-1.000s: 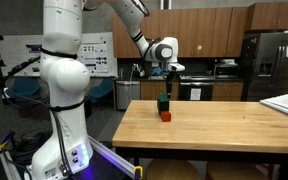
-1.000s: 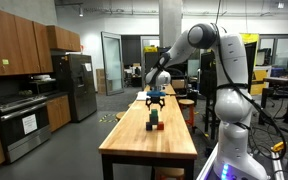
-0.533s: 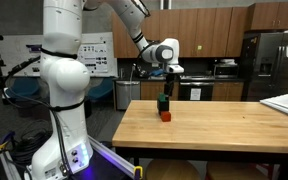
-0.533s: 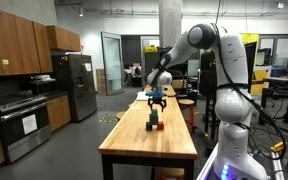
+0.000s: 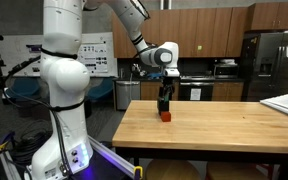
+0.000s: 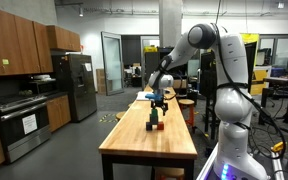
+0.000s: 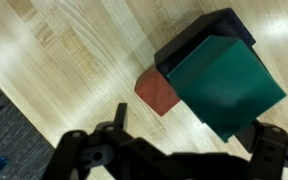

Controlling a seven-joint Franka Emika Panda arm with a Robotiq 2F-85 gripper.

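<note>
A green block (image 7: 224,85) sits on top of a dark block (image 7: 189,40) on the wooden table (image 7: 54,60). A small red block (image 7: 161,90) lies against them. My gripper (image 7: 194,140) is open just above the green block, with one finger on each side of its near corner. In both exterior views the gripper (image 5: 164,97) (image 6: 157,104) hangs low over the stack, and the red block (image 5: 166,116) shows below it. The green block is mostly hidden by the fingers in the first of them only.
The long wooden table (image 5: 224,125) has a white sheet-like object (image 5: 284,104) at its far right end. Kitchen cabinets, a stove (image 6: 19,125) and a steel fridge (image 6: 76,85) stand beyond the table. The robot base (image 5: 64,110) is beside the table's end.
The gripper has come down from above the stack to the level of the green block. The blocks have not moved.
</note>
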